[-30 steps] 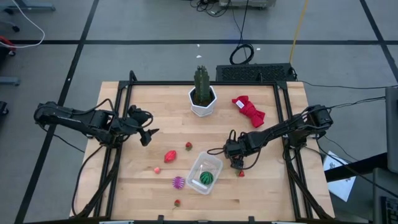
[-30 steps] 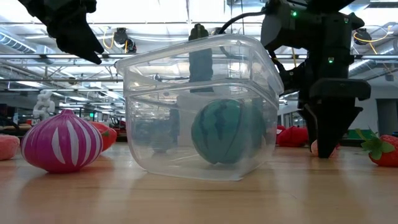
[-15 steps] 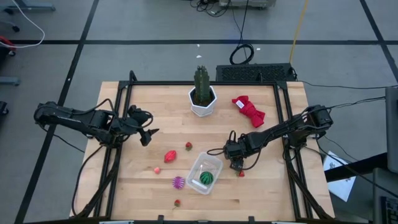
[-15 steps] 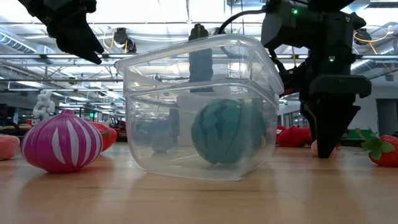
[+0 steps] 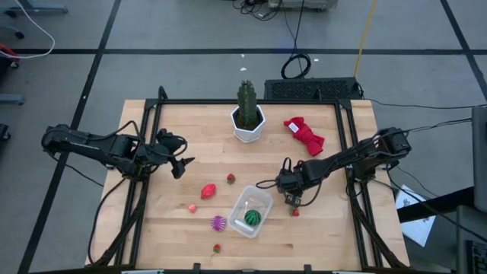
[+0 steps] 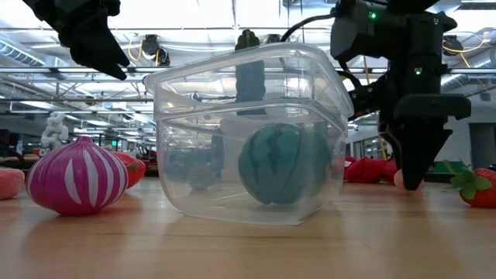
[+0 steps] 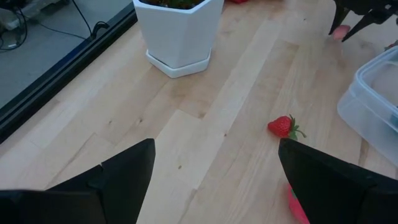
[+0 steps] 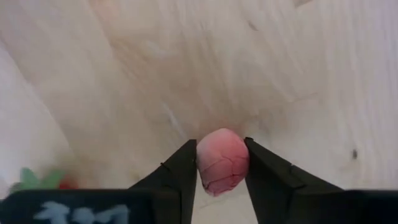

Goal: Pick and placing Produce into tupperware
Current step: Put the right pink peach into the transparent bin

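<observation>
I have a small pink produce piece [image 8: 222, 160] pinched between the two fingers [image 8: 180, 171] of my right hand [image 5: 292, 199], sitting just right of the tupperware [image 5: 250, 211]. It looks like a light, slightly soft toy with a crackled skin. I judge it needs only a gentle squeeze across its widest part, which is where the fingers sit now; being rounded and smooth, it could squirt out if I clamp off-centre.

Working outward from the tupperware: the green striped ball [image 5: 253, 218] already lies inside it. A strawberry [image 5: 295, 212] rests on the counter [image 5: 327, 236] just right of the tupperware, close beside my right hand. On the tupperware's left is the purple white-striped piece [image 5: 218, 223], with a tiny red bit [image 5: 217, 247] toward the counter's near edge. Further left and back lie the larger red piece [image 5: 208, 190], a second strawberry [image 7: 283, 126] and a pink bit [image 5: 192, 207]. Well behind the tupperware stand the cactus in its white hexagonal pot [image 5: 248, 122] and the red cloth bundle [image 5: 304, 135].

My left hand [image 5: 179, 166] hangs spread wide and empty, well left of the tupperware, above the counter.

Compared with a second ago, the right hand has shifted slightly further right of the tupperware, and in the low view the pink piece sits a touch higher off the counter, so I judge the lift has just begun. Nothing else has moved.
</observation>
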Robot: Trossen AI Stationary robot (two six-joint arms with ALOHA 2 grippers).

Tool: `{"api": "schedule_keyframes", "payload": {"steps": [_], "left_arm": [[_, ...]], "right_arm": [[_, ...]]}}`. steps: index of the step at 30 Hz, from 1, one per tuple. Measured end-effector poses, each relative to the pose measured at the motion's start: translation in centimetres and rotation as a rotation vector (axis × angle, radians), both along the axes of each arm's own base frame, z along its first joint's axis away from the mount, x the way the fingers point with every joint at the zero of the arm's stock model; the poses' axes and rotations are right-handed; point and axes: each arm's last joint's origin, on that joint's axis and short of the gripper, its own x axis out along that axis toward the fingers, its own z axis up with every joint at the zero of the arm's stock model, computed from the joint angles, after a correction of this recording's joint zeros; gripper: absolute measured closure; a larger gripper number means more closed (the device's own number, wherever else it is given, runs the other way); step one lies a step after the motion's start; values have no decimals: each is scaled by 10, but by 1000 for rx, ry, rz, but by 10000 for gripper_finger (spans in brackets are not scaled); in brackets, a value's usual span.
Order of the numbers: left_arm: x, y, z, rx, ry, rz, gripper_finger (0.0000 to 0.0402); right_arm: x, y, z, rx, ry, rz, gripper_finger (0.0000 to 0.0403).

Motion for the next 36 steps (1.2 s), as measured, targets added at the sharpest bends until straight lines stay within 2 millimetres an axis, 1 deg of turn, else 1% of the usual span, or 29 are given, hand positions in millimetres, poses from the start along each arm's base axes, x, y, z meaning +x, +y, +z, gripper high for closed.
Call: {"api": "schedule_keyframes", "payload": {"steps": [7, 11, 13, 16, 21, 25, 27, 32, 36], "left_arm": [[0, 0, 0, 0, 0, 0, 53], [0, 0, 0, 0, 0, 0, 53], [0, 0, 0, 1, 0, 1, 53], [0, 0, 0, 3, -1, 3, 53], [0, 0, 0, 5, -1, 4, 53], [0, 0, 0, 9, 2, 1, 53], [0, 0, 0, 10, 2, 1, 53], [0, 0, 0, 10, 4, 1, 53], [0, 0, 0, 13, 8, -1, 53]], "right_arm": [[-4, -1, 13, 12, -37, -18, 303], [-6, -1, 28, 33, -107, -22, 303], [-3, 0, 42, 48, -162, -20, 304], [7, 2, 64, 62, -248, 11, 304], [31, 10, 106, 71, -416, 120, 304], [50, 17, 123, 80, -499, 183, 302], [59, 20, 123, 101, -505, 201, 300], [86, 29, 110, 178, -448, 262, 297], [106, 37, 104, 236, -427, 313, 297]]}}
